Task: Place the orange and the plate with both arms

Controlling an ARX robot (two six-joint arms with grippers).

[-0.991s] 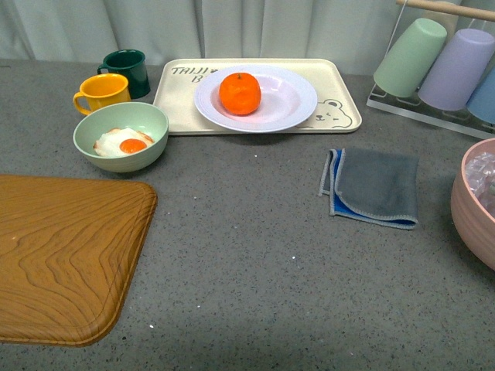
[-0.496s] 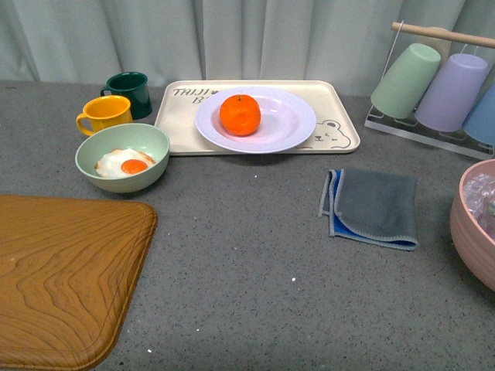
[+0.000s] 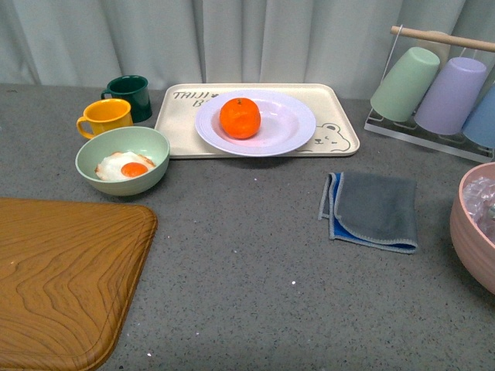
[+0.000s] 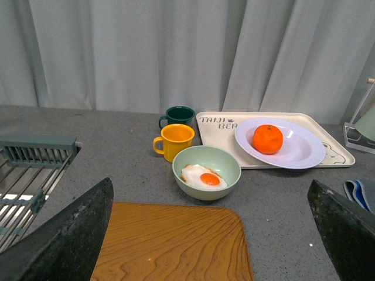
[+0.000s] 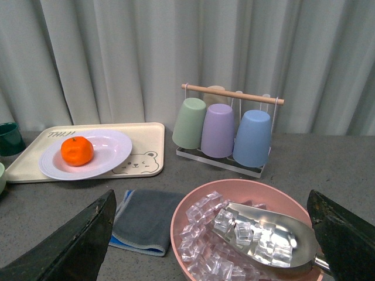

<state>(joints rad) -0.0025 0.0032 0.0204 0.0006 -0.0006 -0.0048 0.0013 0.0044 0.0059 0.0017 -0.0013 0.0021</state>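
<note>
Orange is seen resting on the plate, which is set on the beige tray by the worktop's far edge. Both pairs of fingers are spread wide, nothing being gripped.
</note>
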